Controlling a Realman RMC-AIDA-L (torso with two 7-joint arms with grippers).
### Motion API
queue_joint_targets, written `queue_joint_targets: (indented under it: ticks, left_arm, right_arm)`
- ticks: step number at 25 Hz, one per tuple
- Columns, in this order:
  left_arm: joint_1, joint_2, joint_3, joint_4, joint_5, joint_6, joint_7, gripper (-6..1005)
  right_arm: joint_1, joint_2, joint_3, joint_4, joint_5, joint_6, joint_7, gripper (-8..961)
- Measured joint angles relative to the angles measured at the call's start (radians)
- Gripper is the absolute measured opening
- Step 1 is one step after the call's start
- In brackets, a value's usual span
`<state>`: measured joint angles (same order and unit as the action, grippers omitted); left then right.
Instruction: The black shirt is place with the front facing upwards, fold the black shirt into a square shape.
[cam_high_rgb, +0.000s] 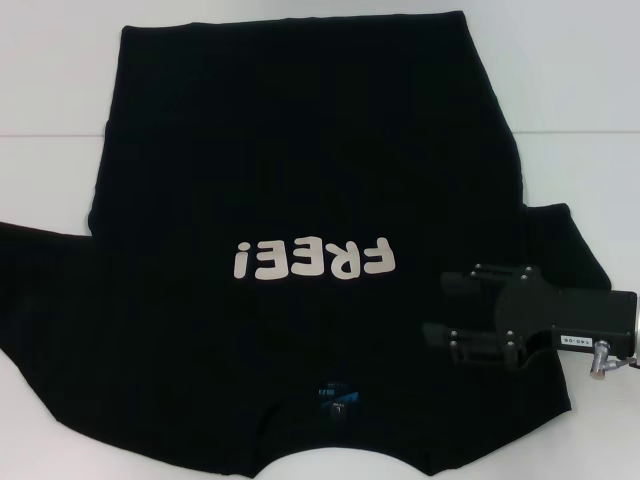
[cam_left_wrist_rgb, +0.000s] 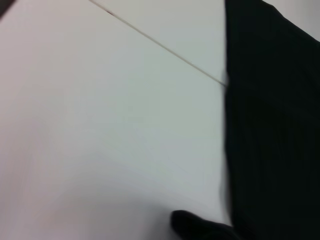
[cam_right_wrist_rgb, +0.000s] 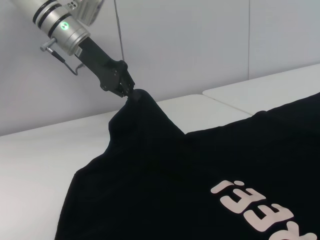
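So the big black cotton T-shirt (cam_high_rgb: 300, 170) with pale "FREE!" lettering (cam_high_rgb: 312, 262) lies front-up on the white table (cam_high_rgb: 580, 90). Left gripper (cam_right_wrist_rgb: 131, 95) has its fingers pinched on the left sleeve, lifting it. Right gripper (cam_high_rgb: 470, 310) hovers over the near right part, fingers spread.

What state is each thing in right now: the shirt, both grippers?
black shirt: front up on the white table, lettering showing, one part lifted into a peak.
left gripper: shut on the black shirt, holding the peak above the table, seen in the right wrist view.
right gripper: low over the shirt's right side, fingers open.
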<state>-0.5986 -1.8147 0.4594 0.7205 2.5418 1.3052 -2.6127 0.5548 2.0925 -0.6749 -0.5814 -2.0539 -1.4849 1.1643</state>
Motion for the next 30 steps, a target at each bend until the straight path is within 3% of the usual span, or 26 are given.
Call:
queue_joint_targets:
  ticks: [11, 21, 30]
  left_arm:
    - [-0.049, 0.003, 0.011, -0.021, -0.006, 0.118, -0.046, 29]
    - [-0.092, -0.010, 0.001, -0.112, -0.074, 0.153, -0.055, 31]
    - [-0.072, -0.034, -0.007, -0.156, -0.163, 0.114, -0.042, 45]
  right_arm:
    - [0.003, 0.001, -0.006, 0.007, 0.000, 0.000, -0.005, 765]
    - [0.007, 0.001, -0.009, 0.014, 0.000, 0.002, -0.006, 765]
    - [0.010, 0.001, -0.009, 0.025, 0.000, 0.002, -0.008, 766]
